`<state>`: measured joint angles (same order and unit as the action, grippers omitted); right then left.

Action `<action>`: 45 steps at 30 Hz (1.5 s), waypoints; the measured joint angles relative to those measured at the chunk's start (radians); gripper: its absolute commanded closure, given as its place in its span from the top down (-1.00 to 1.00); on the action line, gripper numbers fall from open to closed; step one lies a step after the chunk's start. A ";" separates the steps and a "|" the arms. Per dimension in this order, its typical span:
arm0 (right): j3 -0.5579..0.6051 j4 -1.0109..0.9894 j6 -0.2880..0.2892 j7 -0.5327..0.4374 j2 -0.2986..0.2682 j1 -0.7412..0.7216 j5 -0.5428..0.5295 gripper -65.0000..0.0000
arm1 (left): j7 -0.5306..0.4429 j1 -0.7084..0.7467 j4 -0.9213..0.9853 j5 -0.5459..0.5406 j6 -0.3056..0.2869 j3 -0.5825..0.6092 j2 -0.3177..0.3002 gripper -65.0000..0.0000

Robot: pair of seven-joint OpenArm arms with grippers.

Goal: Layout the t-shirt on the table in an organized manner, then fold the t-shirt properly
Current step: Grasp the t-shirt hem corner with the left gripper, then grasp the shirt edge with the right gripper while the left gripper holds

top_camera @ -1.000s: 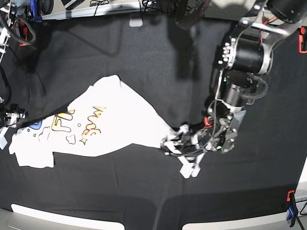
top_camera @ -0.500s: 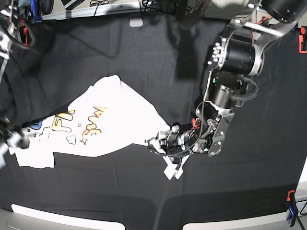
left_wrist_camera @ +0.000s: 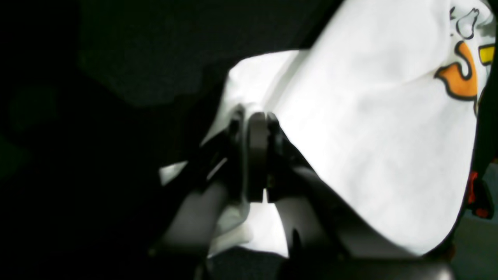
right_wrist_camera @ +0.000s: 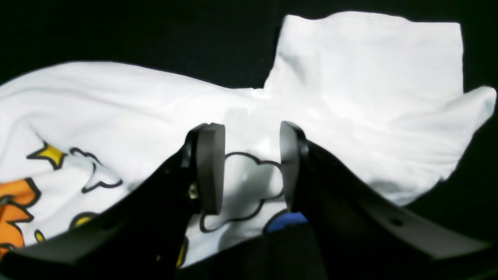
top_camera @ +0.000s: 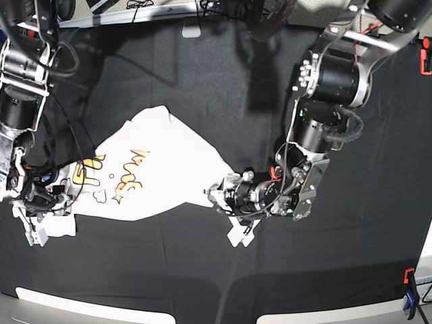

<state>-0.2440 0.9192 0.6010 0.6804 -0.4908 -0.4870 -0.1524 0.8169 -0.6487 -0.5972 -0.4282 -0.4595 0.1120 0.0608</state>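
Left pincer [left_wrist_camera: 256, 155] pinched, right pincer [right_wrist_camera: 251, 167] agape

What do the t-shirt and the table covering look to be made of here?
The t-shirt: soft white knit cloth, matte, likely cotton; it drapes and creases, with flat printed letters. The table covering: black woven cloth, matte, showing slight wrinkles and no shine.

From my station the base view was evenly lit from overhead, and the t-shirt [top_camera: 145, 169] glared nearly blown-out white against the table [top_camera: 202, 81], whose far edge bowed with lens distortion. Arm shadows darkened the table's far middle. Both wrist views were dim and high-contrast; the left one was soft and out of focus, and its left half was almost black.
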 measured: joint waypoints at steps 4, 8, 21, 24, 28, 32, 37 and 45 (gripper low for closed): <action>0.001 0.000 -0.008 -0.015 0.000 0.034 0.046 -0.32 | 0.052 -0.026 0.000 0.000 -0.017 0.000 -0.004 -1.00; 0.002 0.000 -0.127 -0.033 -0.041 0.027 0.122 -0.32 | 0.067 -0.069 0.000 0.000 -0.017 0.000 -0.003 -1.00; 0.235 -0.073 -0.143 -0.098 -0.061 0.036 0.252 -0.32 | 0.082 -0.069 0.000 0.000 -0.017 0.000 -0.005 -1.00; 0.378 -0.082 -0.080 -0.145 -0.098 0.035 0.288 -0.32 | 0.081 -0.069 0.000 0.000 -0.018 0.000 -0.003 -1.00; 0.554 -0.080 -0.079 -0.140 -0.116 0.000 0.326 -0.47 | 0.079 -0.068 0.000 0.000 -0.018 0.000 -0.003 -1.00; 0.680 -0.074 -0.104 -0.071 -0.093 -0.006 0.325 -1.00 | 0.082 -0.069 0.000 0.000 -0.019 0.000 -0.005 -1.00; 0.756 -0.050 -0.162 -0.024 -0.086 0.001 0.280 -1.00 | 0.085 -0.069 0.000 0.000 -0.043 0.000 -0.005 -1.00; 0.758 0.213 -0.149 0.048 -0.106 0.147 0.251 -1.00 | 0.095 -0.068 0.000 0.067 -0.047 0.000 -0.005 -1.00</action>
<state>0.5144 1.1324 0.4519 0.7284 -0.5964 -0.3401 0.0982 0.9119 -0.7170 -0.5972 -0.3611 -0.5068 0.1120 0.0563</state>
